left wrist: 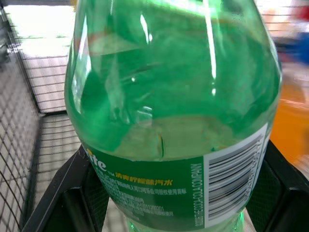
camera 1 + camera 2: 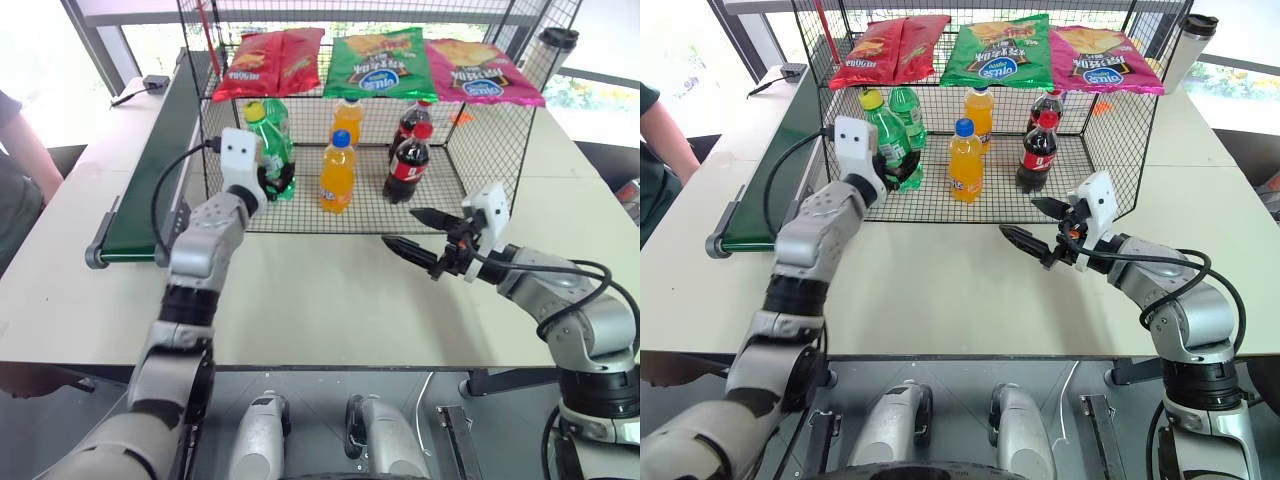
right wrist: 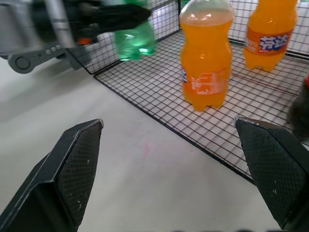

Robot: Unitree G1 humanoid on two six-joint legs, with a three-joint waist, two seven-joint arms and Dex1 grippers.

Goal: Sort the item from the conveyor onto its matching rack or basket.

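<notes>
The item, a clear-green bottle (image 2: 270,148) with a yellow cap, is tilted at the front left corner of the black wire-mesh cage (image 2: 455,205), over its mesh floor. My left gripper (image 2: 276,181) is shut on the bottle's lower body. In the left wrist view the bottle (image 1: 174,121) sits between the black fingers (image 1: 58,193). I cannot tell whether it rests on the mesh. My right gripper (image 2: 402,228) hangs open over the table in front of the cage, holding nothing. The dark-green conveyor (image 2: 150,170) runs along the left.
Inside the cage stand a green-capped green bottle (image 2: 906,108), two orange soda bottles (image 2: 338,172) and two cola bottles (image 2: 408,165). Chip bags (image 2: 380,62) lie on the cage top. A person (image 2: 15,170) sits at the far left. A tumbler (image 2: 553,50) stands back right.
</notes>
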